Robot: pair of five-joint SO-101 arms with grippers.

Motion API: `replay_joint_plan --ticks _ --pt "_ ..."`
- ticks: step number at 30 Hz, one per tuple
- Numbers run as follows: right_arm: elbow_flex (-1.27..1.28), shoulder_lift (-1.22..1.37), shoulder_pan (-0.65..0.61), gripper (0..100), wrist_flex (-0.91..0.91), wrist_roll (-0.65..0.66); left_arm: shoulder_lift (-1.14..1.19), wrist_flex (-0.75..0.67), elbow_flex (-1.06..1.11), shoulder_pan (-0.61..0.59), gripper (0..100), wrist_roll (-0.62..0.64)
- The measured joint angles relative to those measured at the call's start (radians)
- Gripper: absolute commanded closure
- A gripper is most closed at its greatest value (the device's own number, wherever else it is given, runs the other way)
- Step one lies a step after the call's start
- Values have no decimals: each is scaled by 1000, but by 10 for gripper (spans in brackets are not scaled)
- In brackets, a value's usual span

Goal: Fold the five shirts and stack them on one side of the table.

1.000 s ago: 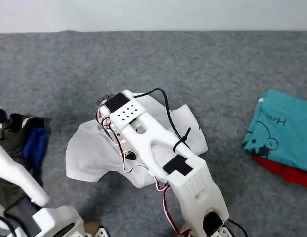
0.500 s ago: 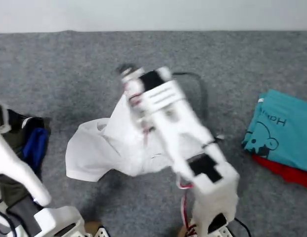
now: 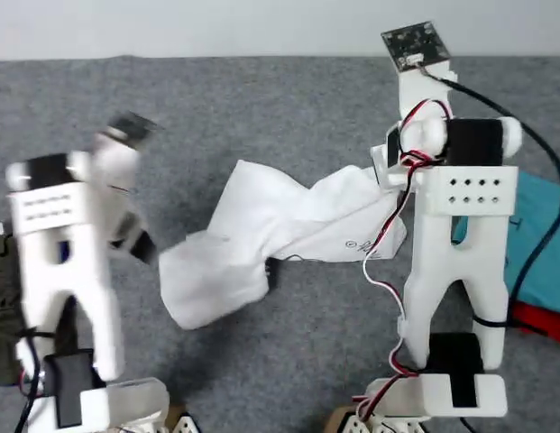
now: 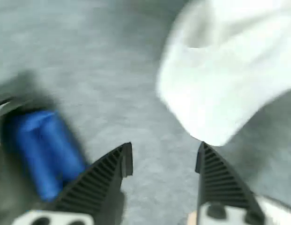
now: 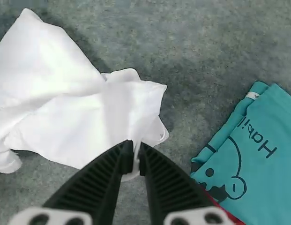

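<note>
On the grey table (image 3: 261, 99), the white shirt (image 3: 280, 234) is not yet stretched for folding.
It lies bunched beside the teal shirt (image 3: 537, 244); the right gripper (image 5: 135, 151) pinches its right end, the left gripper (image 4: 165, 152) is spread at the left end. Best grasp that left corner and pull evenly. One second ago the right arm covered the shirt's middle.

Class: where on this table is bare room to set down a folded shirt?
Bare table lies beyond the white shirt and in front of it at the near edge. Crowded: teal shirt over red shirt at right.
</note>
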Motion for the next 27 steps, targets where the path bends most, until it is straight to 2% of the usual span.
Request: replay_joint_plan --ticks 7,10,19,23,27 --pt "5 0 -9 989 0 0 0 -87 264 273 749 -6" --pt "26 -2 -9 989 0 0 0 -117 347 336 745 -6" --pt "28 -2 -9 989 0 0 0 -284 483 302 743 -6" --pt "28 -2 -9 989 0 0 78 -354 483 285 747 -6" --pt "28 -2 -9 989 0 0 204 -399 470 287 825 -6"
